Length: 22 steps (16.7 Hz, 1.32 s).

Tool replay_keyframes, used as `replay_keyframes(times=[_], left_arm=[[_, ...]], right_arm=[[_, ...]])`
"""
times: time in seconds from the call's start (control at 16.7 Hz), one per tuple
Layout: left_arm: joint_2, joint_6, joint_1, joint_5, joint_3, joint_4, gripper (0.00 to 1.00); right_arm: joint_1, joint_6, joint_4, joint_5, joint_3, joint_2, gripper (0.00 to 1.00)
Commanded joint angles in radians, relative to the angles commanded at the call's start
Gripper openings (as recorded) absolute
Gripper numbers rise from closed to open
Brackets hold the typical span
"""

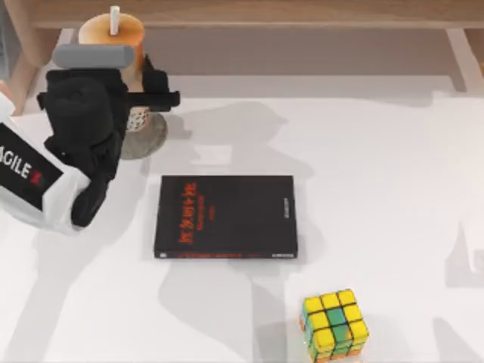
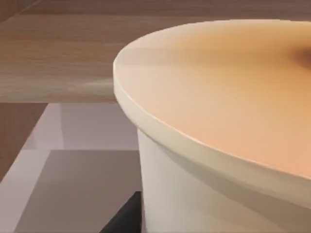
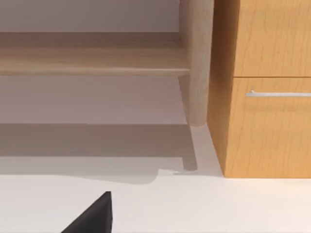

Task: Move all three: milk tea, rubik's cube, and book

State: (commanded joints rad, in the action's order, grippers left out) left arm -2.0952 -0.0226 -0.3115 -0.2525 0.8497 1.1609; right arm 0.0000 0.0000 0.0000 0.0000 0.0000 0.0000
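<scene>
The milk tea (image 1: 112,36), a peach-orange cup with a white straw, stands at the table's back left, with dark pearls showing near its base. My left gripper (image 1: 172,88) is shut on its side from the left. In the left wrist view the cup's lid (image 2: 228,92) is very close, and one dark finger (image 2: 124,218) lies against its pale wall. The rubik's cube (image 1: 335,325), mostly yellow on top, sits at the front right, far from both grippers. The book is in the middle of the table. My right arm (image 1: 476,253) is parked at the right edge.
A black book with red lettering (image 1: 225,217) lies flat in the middle of the table. A wooden ledge (image 1: 302,11) runs along the back. The right wrist view shows a wooden cabinet with a drawer handle (image 3: 277,93) and a squared post (image 3: 197,63).
</scene>
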Motion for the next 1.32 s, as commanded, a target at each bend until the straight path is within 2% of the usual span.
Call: replay_keyframes(times=[0.18,0.24,0.78,1.08,1.32], left_arm=[[0.000,0.000,0.000,0.000,0.000,0.000,0.98],[0.000,0.000,0.000,0.000,0.000,0.000,1.00],[0.003,0.000,-0.002,-0.001,-0.003,0.002,1.00],[0.055,-0.001,-0.022,-0.022,-0.109,0.052,1.00],[0.065,-0.002,-0.025,-0.025,-0.126,0.062,1.00]], right_arm=[[0.000,0.000,0.000,0.000,0.000,0.000,1.00],[0.000,0.000,0.000,0.000,0.000,0.000,1.00],[0.000,0.000,0.000,0.000,0.000,0.000,1.00],[0.000,0.000,0.000,0.000,0.000,0.000,1.00],[0.000,0.000,0.000,0.000,0.000,0.000,1.00]])
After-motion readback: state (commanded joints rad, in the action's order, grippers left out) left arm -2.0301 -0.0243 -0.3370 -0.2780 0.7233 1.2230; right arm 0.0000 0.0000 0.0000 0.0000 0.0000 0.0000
